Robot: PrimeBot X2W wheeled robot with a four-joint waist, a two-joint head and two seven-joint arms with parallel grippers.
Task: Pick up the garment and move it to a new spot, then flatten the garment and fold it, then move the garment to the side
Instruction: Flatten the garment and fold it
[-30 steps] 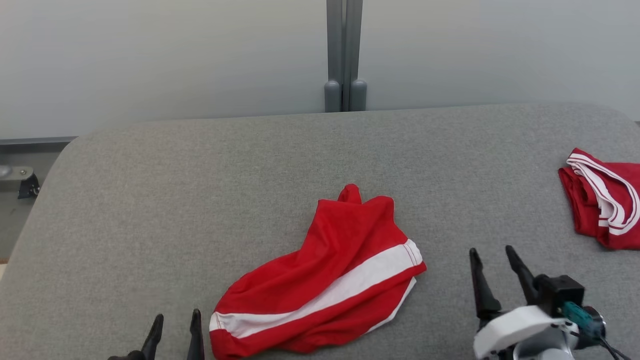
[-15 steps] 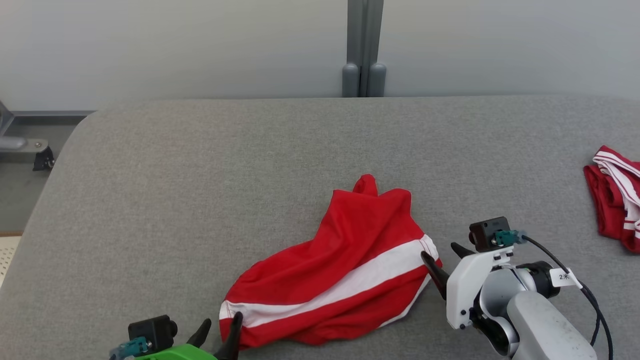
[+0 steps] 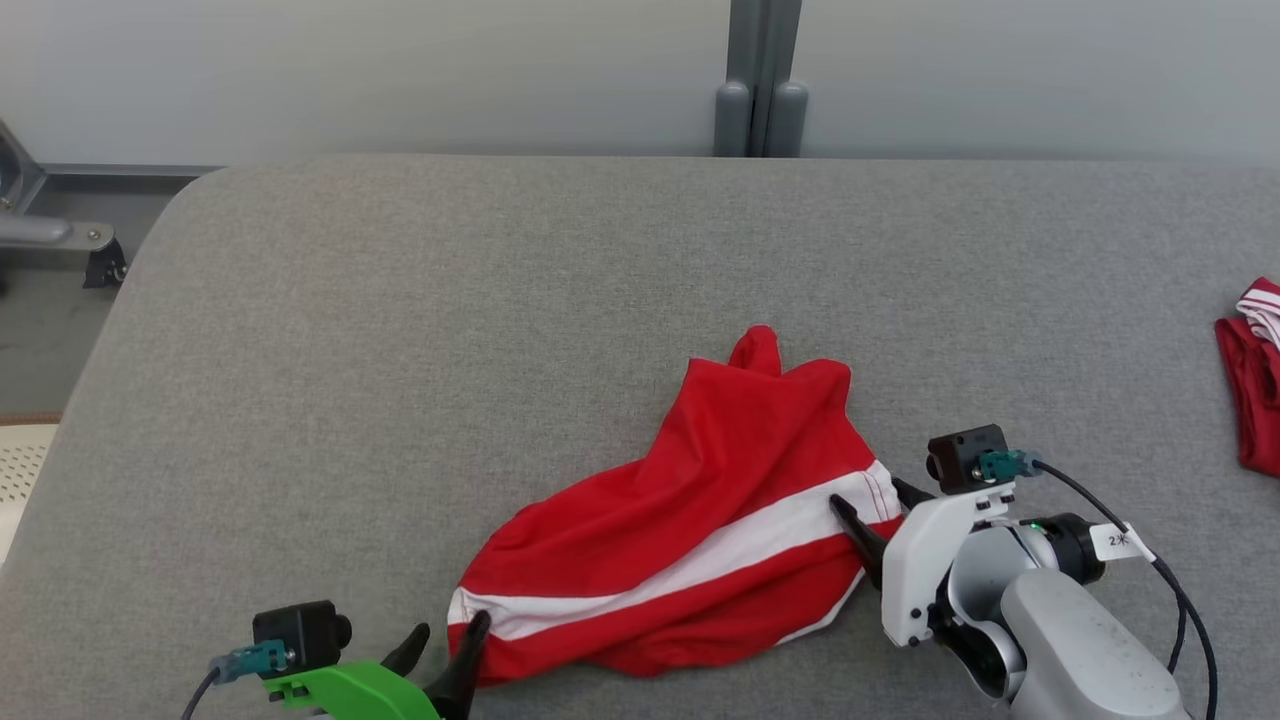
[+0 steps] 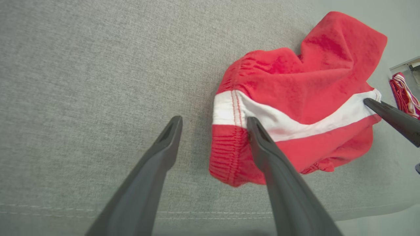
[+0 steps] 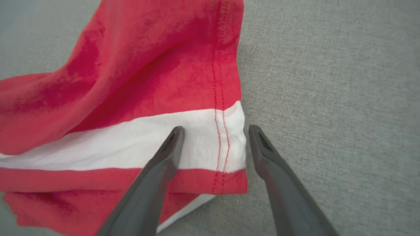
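Red shorts [image 3: 700,520] lie crumpled on the grey worktop [image 3: 400,350] | waistband edge is framed between the left fingers [image 4: 265,150], spread apart | striped hem is framed between the right fingers [image 5: 167,154], spread apart | both ends seemingly bracketed for a two-handed lift

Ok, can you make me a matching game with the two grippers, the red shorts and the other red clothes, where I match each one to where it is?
Things:
1. left gripper
2. right gripper
3. red shorts
4. other red clothes

Places:
A. far off to the right on the table
B. open, at the stretchy gathered end of the white stripe
C. crumpled in the middle of the table
D. open, at the flat stitched end of the white stripe

Pairs: 1-B, 2-D, 3-C, 4-A.
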